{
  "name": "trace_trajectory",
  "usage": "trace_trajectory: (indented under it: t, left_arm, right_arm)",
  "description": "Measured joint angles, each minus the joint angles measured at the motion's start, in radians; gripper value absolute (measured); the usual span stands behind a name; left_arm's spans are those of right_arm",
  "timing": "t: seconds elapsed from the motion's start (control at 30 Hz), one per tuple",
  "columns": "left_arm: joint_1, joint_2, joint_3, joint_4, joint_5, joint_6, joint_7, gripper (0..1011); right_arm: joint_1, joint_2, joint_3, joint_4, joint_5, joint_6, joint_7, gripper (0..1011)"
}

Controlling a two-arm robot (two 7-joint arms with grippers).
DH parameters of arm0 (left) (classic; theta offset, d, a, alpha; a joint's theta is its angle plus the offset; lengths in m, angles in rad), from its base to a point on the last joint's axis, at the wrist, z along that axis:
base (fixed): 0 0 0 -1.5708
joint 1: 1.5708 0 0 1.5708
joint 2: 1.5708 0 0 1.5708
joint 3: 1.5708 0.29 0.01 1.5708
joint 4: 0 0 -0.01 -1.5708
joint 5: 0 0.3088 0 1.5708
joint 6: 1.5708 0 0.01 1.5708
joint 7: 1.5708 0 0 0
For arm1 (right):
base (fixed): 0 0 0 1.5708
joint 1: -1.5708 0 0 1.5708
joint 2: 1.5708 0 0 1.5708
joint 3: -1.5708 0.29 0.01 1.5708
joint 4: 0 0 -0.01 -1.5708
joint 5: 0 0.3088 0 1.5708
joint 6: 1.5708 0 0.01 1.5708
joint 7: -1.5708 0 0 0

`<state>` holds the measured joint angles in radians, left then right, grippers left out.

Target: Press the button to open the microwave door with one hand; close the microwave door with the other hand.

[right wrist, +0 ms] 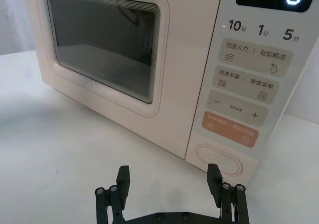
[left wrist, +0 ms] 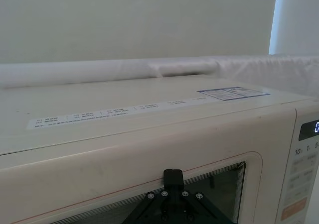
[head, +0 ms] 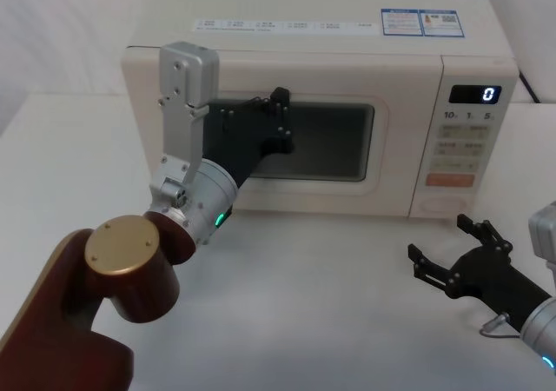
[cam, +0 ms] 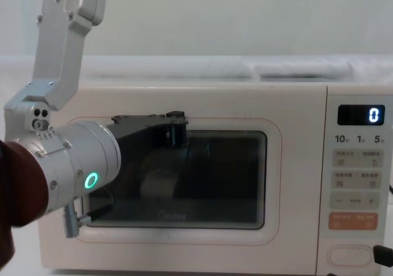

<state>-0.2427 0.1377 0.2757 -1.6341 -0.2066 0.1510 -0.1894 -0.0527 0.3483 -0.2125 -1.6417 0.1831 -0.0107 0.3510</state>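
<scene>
The cream microwave door (head: 295,195) with its dark window stands flush with the microwave's front. My left gripper (head: 280,113) is shut, its tip against the top of the window, as the chest view also shows (cam: 175,129). In the left wrist view the door (left wrist: 99,179) lies just past the joined fingertips (left wrist: 173,176). The wide cream button (head: 440,205) sits at the bottom of the keypad panel. My right gripper (head: 440,239) hovers open over the table, in front of and a little below the button (right wrist: 218,159), holding nothing.
The keypad panel (right wrist: 249,84) carries a display reading 0 (head: 488,94), small cream keys and an orange key (right wrist: 230,129). The microwave stands on a white table (head: 330,304) against a pale wall. A cable runs behind its right side.
</scene>
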Motion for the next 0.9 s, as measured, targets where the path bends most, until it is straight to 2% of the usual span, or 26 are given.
trace_trajectory:
  t: [0.13,0.5,0.63,0.9]
  left_arm:
    - [0.005,0.0,-0.002,-0.008,-0.008,0.002,-0.002,0]
    - [0.073,0.023,-0.019,-0.109,-0.073,0.051,-0.012,0]
    - [0.107,0.035,-0.027,-0.141,-0.085,0.048,-0.006,59]
    - [0.168,0.07,-0.04,-0.185,-0.088,0.021,0.002,305]
  right_arm:
    - [0.0,0.0,0.0,0.0,0.0,0.0,0.0,1000]
    - [0.0,0.0,0.0,0.0,0.0,0.0,0.0,1000]
    - [0.0,0.0,0.0,0.0,0.0,0.0,0.0,1000]
    - [0.0,0.0,0.0,0.0,0.0,0.0,0.0,1000]
